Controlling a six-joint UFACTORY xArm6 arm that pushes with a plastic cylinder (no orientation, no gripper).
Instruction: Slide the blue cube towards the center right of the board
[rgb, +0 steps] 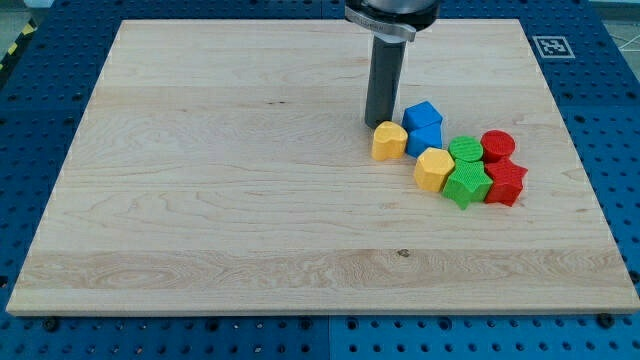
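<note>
The blue cube (422, 115) sits right of the board's centre, at the upper left of a cluster of blocks. A second blue block (426, 139) lies right below it, touching it. My tip (378, 124) stands on the board just left of the blue cube, close to its left side and just behind a yellow block (389, 141). The rod rises from there to the view's top.
Below right of the blue blocks lie a yellow hexagonal block (434, 169), a green round block (465, 150), a green star block (466, 185), a red cylinder (497, 145) and a red star block (505, 183). The wooden board (220, 180) rests on a blue perforated table.
</note>
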